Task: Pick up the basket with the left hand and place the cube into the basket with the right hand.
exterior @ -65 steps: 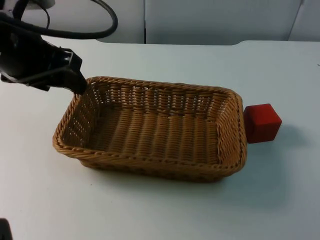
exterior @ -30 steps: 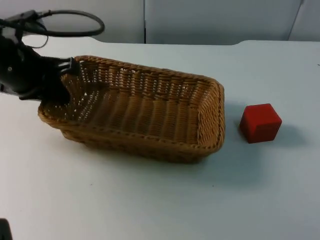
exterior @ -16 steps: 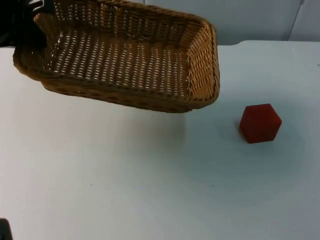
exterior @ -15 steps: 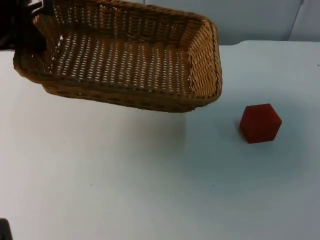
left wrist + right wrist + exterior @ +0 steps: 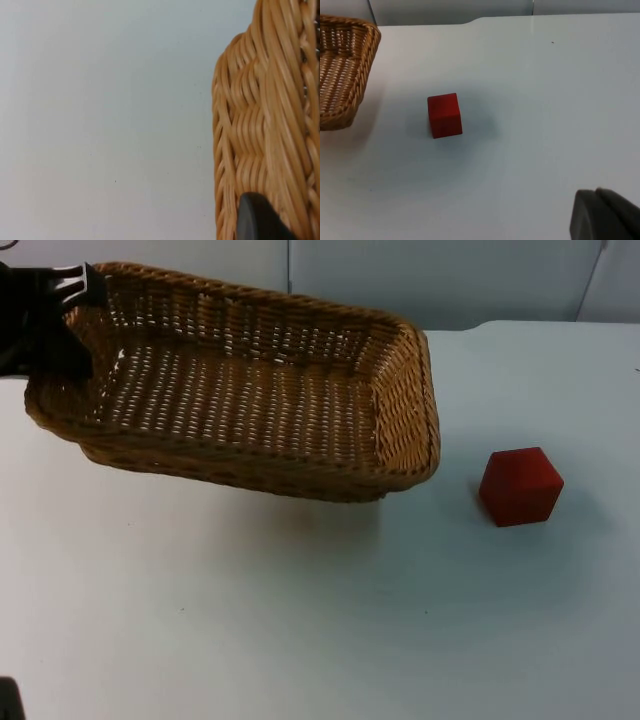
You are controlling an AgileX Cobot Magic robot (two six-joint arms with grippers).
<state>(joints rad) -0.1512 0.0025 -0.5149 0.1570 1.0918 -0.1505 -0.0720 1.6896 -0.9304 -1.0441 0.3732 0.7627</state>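
The brown wicker basket [image 5: 250, 390] hangs tilted above the table, held at its left end by my left gripper [image 5: 70, 325], which is shut on the rim. In the left wrist view the woven rim [image 5: 265, 125] runs past one black fingertip [image 5: 255, 220]. A red cube [image 5: 520, 486] rests on the white table to the right of the basket, apart from it. The right wrist view has the cube [image 5: 444, 115] lying some way ahead of my right gripper [image 5: 602, 215], which is shut and holds nothing, with the basket's end [image 5: 342, 70] to the left of the cube.
The white table top [image 5: 300, 640] ends at the grey partition wall [image 5: 430, 280] behind the basket. The basket's shadow lies on the table beneath it.
The left gripper lifted the basket off the table, up and to the left, and it has since sunk slightly. The cube stayed in place.
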